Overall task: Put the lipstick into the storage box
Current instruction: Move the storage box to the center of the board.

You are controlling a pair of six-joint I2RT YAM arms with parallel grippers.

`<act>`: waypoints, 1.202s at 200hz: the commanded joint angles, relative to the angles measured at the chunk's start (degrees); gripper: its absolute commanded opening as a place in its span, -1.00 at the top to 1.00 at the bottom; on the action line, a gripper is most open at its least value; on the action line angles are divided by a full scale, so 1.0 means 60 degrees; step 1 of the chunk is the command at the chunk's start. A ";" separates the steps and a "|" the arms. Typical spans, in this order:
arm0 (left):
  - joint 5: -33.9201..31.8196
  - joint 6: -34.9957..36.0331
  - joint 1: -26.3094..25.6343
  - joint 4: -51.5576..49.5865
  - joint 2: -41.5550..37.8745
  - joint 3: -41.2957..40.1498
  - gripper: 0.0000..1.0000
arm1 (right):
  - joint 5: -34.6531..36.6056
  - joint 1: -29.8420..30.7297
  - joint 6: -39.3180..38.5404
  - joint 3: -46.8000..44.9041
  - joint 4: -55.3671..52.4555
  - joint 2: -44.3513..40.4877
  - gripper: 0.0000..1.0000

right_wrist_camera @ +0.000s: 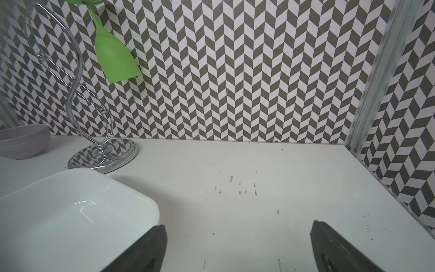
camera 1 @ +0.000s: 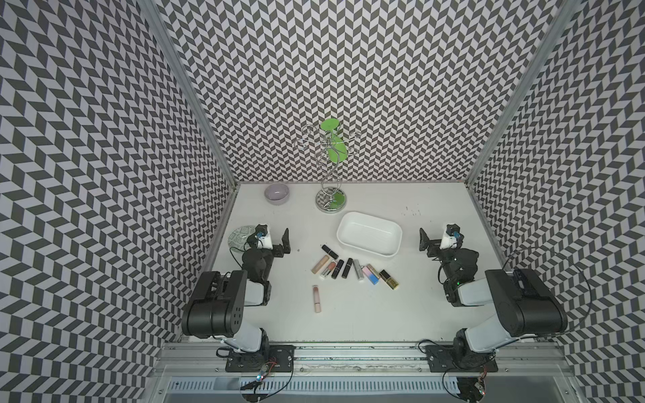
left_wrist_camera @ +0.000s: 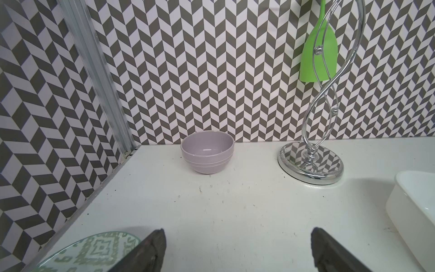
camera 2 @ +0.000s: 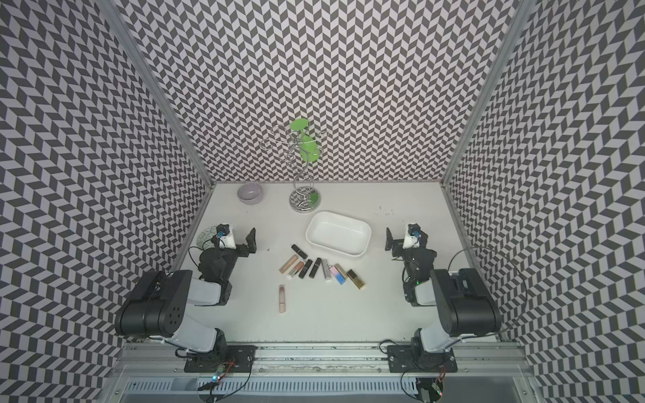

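Black-fingered left gripper (left_wrist_camera: 237, 235): jaws spread wide, nothing between them, poised over the white table (camera 1: 384, 314) just beside a round green-patterned plate (camera 1: 237, 238). Black-fingered right gripper (right_wrist_camera: 239, 227): likewise fully parted and empty, set near the right end of the storage box (camera 1: 369, 233). Storage box: plain white, shallow, rounded corners, nothing inside, lying between the two grippers and slightly farther back. Row of lipsticks (camera 1: 348, 267): roughly ten tubes in black, nude, silver, pink-and-blue and gold, lying on the table just in front of the box, some touching one another, none in the box. Lone lipstick (camera 1: 316, 298): pale pink tube, lying apart from the row, nearer the arm bases. Lilac bowl (camera 1: 276, 193): small, round, at the back left by the wall. Chrome stand (camera 1: 331, 202): twisted wire on a mirrored round base, behind the box, with a green goblet (left_wrist_camera: 317, 54) hanging upside down from it.
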 commanded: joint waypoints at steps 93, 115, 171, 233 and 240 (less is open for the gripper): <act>0.0178 0.0093 0.0094 0.0411 0.0207 -0.0013 -0.97 | -0.0048 -0.0063 0.0016 0.0025 0.0453 0.0062 -0.99; 0.0188 0.0082 0.0098 0.0456 0.0240 -0.0015 -0.97 | -0.0040 -0.0063 0.0015 0.0025 0.0432 0.0055 -0.99; 0.0088 0.0009 0.0136 0.0220 0.0133 0.0066 -0.98 | 0.1063 -0.0063 0.0405 0.0285 -0.0581 -0.0585 -0.99; -0.1059 -0.1455 0.0553 -0.8617 -0.0048 0.5369 -0.98 | 0.1154 -0.0092 0.2866 0.4811 -0.9696 -0.1245 -0.99; -0.0858 -0.1629 0.0581 -0.8860 -0.0162 0.5606 -0.98 | 0.0795 -0.0092 0.2825 0.5261 -1.0323 -0.1203 -0.99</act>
